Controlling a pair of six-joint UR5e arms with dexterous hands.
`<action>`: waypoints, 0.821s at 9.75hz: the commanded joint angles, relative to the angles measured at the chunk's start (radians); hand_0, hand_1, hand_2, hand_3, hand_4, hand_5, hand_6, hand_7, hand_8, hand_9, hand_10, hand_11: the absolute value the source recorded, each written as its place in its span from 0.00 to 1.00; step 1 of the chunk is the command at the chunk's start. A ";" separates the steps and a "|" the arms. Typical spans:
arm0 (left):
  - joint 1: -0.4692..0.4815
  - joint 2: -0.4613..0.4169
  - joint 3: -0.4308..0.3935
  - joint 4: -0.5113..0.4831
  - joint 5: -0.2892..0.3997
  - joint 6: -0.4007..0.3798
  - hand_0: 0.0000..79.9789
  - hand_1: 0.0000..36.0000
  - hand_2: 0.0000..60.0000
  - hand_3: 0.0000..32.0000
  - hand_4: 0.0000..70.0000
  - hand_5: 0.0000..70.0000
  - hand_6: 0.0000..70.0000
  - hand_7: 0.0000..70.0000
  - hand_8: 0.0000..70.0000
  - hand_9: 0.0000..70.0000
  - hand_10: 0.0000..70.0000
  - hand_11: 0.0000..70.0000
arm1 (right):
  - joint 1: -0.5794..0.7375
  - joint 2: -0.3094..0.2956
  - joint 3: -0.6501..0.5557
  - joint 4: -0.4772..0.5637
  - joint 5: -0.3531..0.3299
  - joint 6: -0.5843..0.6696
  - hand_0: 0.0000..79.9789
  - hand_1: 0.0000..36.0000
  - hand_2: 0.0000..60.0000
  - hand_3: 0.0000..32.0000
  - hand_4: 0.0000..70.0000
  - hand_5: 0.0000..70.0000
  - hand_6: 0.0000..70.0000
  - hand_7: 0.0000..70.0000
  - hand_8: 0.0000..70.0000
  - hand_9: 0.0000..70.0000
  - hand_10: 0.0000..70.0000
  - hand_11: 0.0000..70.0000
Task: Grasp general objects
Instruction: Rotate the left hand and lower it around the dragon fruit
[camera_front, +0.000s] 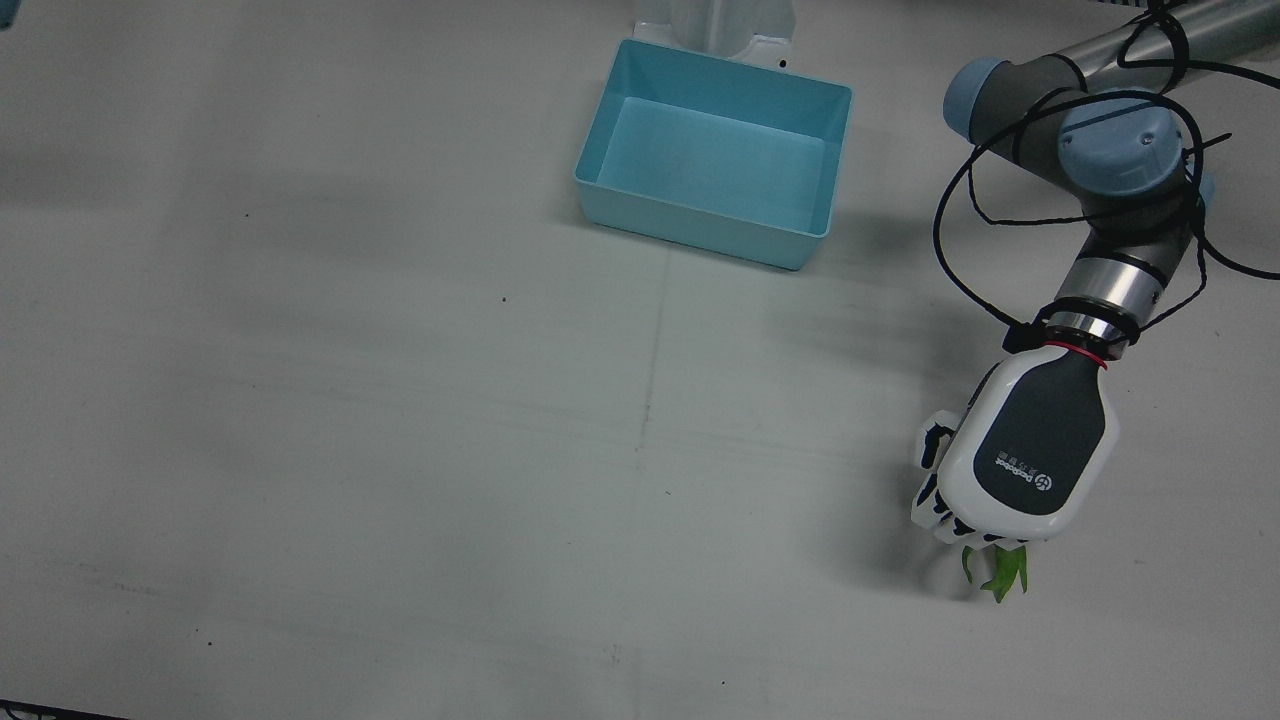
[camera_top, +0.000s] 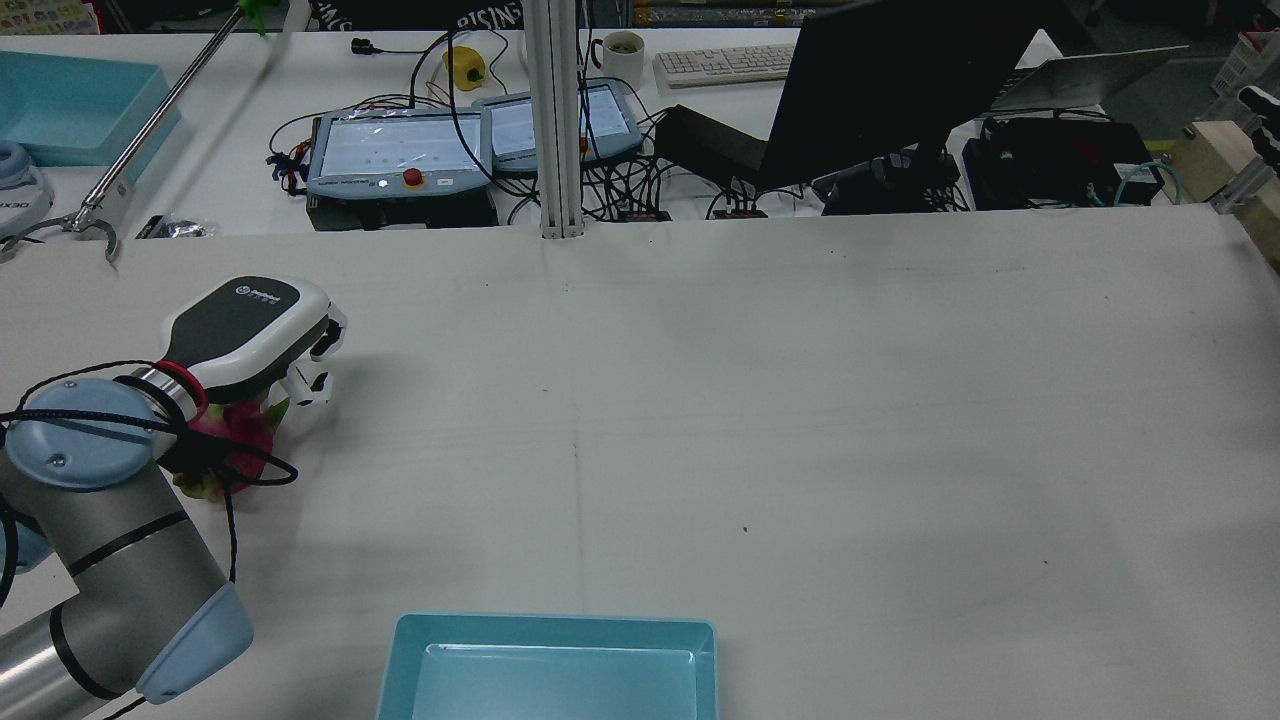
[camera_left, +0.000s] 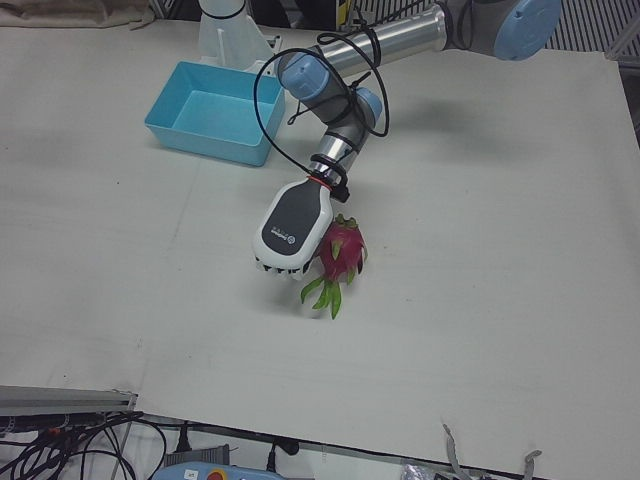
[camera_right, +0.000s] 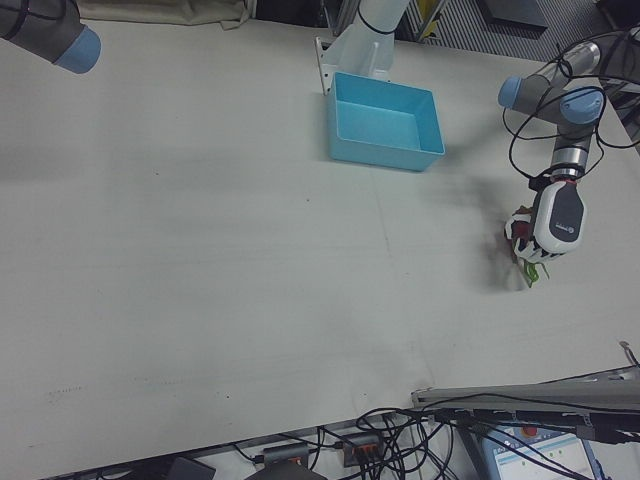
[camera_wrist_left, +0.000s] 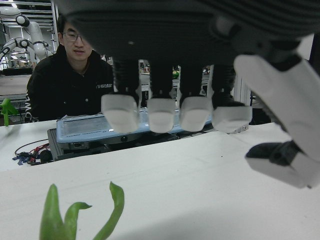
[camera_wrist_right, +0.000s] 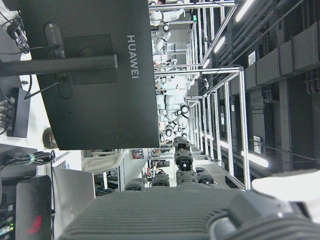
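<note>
The left hand (camera_left: 293, 229) sits low over a dragon fruit (camera_left: 340, 250) lying on the worktop (camera_left: 480, 300), well apart from the blue bin (camera_left: 212, 112); this reads as the closing-in step of the grasp, with the lift not yet made. The left hand view shows the fingertips (camera_wrist_left: 164, 114) hanging spread and pointing down with open worktop under them, and only the fruit's green leaf tips (camera_wrist_left: 75, 215) at the bottom edge, so the fingers appear apart and not wrapped on the fruit, though whether the palm touches it I cannot tell. The next move likely calls for opening the fingers wider before curling them round the fruit's pink body rather than its leaves, then raising it. The front view hides the body beneath the hand and shows just the green tips, while the left-front view reveals the pink fruit beside the palm. The right hand (camera_wrist_right: 200, 215) shows only in its own camera, raised and facing a monitor; its finger state cannot be judged.
</note>
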 joint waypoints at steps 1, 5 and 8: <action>0.003 -0.088 -0.011 0.209 0.022 0.000 0.52 0.00 0.71 0.00 0.75 0.97 1.00 1.00 1.00 1.00 1.00 1.00 | 0.000 0.000 0.000 0.000 0.000 0.000 0.00 0.00 0.00 0.00 0.00 0.00 0.00 0.00 0.00 0.00 0.00 0.00; 0.000 -0.094 -0.021 0.301 0.074 0.009 0.52 0.25 0.00 0.17 0.00 0.00 0.00 0.00 0.03 0.00 0.00 0.00 | 0.000 -0.001 0.000 0.000 0.000 0.000 0.00 0.00 0.00 0.00 0.00 0.00 0.00 0.00 0.00 0.00 0.00 0.00; -0.002 -0.085 -0.022 0.310 0.074 0.060 0.51 0.15 0.00 0.75 0.00 0.00 0.00 0.00 0.00 0.00 0.00 0.00 | 0.000 -0.001 0.002 0.000 0.000 0.000 0.00 0.00 0.00 0.00 0.00 0.00 0.00 0.00 0.00 0.00 0.00 0.00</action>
